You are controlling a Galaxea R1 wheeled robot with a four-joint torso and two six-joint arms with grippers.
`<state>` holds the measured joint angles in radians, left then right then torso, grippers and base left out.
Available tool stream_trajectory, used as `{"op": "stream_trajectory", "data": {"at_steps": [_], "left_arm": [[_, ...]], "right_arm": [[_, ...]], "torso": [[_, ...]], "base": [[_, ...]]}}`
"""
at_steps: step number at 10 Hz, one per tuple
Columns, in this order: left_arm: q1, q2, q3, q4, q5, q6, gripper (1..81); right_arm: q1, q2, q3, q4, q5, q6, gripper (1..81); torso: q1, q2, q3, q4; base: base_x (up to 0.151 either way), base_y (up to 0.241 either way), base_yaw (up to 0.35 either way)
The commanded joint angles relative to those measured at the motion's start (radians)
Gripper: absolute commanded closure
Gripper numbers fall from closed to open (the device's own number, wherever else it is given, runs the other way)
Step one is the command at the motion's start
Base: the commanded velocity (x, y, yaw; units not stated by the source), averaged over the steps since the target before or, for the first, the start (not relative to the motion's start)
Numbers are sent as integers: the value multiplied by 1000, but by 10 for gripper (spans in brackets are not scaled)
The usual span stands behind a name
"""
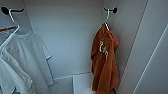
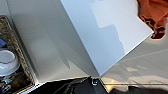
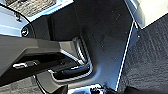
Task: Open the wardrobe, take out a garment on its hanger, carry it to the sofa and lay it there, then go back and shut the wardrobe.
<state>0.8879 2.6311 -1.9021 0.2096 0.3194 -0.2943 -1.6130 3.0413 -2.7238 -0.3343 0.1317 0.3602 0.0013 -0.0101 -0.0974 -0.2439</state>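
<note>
White wardrobe interior, doors open. Head view: hoodie on hanger, hung from the wardrobe's right-hand hook; T-shirt at its left. Left wrist view: hoodie hem, white panel. Jaws' state: cannot tell.

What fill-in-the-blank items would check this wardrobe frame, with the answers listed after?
1. The hoodie hanging at the right of the open wardrobe is rust-____ in colour.
2. The hoodie's hanger hooks onto a dark ____ high on the wardrobe's wall.
3. The garment at the left of the head view is a ____ T-shirt.
4. The lettering on the hoodie's chest is ____.

Answers: orange; peg; white; white
</note>
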Motion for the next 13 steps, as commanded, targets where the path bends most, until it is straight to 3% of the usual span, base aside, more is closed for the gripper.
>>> {"op": "stream_trajectory", "data": {"at_steps": [1, 5, 7, 13], "left_arm": [[-221, -54, 123, 4, 107, -57, 10], [-385, -107, 250, 13, 213, -163, 10], [-479, -126, 304, 16, 230, -218, 10], [-789, -57, 302, 7, 268, -418, 10]], "right_arm": [[29, -2, 4, 1, -49, 2, 10], [37, 0, 1, 1, -50, 5, 10], [38, 0, 4, 0, -49, 6, 10], [44, 3, 4, 0, -49, 9, 10]], "torso": [[0, 0, 0, 0], [0, 0, 0, 0], [1, 0, 0, 0], [1, 1, -1, 0]], "base": [[0, 0, 0], [0, 0, 0], [0, 0, 0], [0, 0, 0]]}}
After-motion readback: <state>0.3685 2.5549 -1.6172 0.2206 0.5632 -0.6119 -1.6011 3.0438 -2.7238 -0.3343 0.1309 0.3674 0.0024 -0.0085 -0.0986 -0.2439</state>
